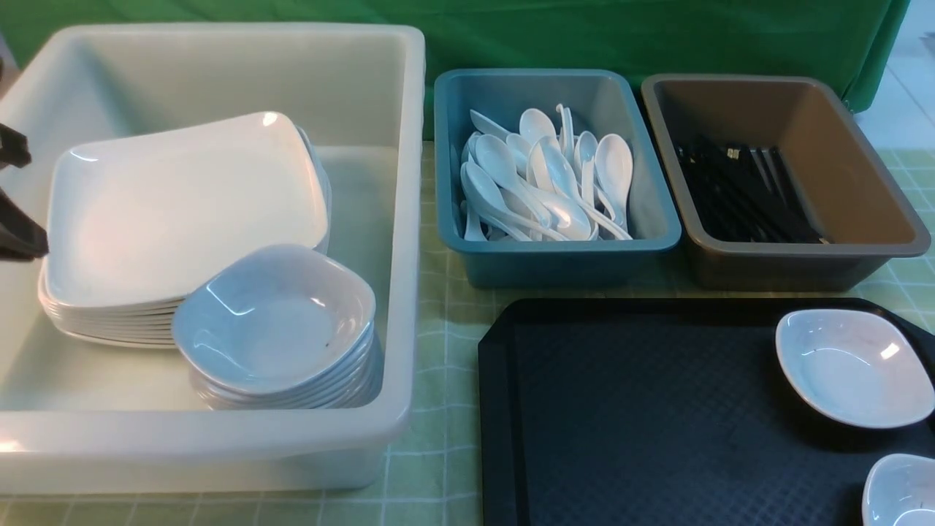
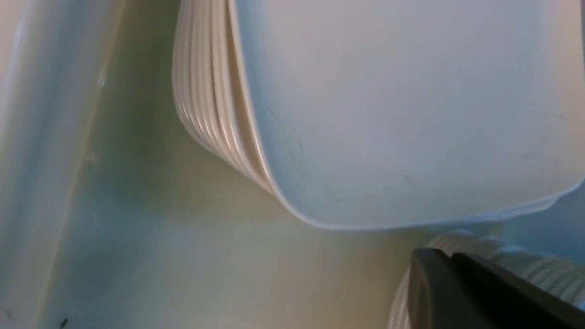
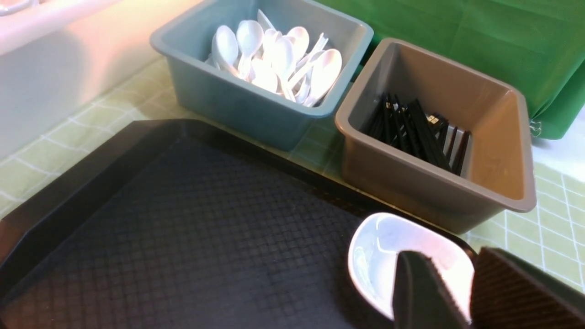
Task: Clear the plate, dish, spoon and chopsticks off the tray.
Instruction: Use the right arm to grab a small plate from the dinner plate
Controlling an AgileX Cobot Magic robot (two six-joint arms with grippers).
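Front view: green-checked tablecloth [image 1: 431,409], green curtain [image 1: 526,36] behind.

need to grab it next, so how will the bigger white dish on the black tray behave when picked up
The bigger dish looks stiff and somewhat fragile, judging by its glossy, ceramic-like wall. That sheen suggests it may be slippery in the jaws. Its flared rim stands out beyond the base, so pressing on one edge might tip it on the tray.
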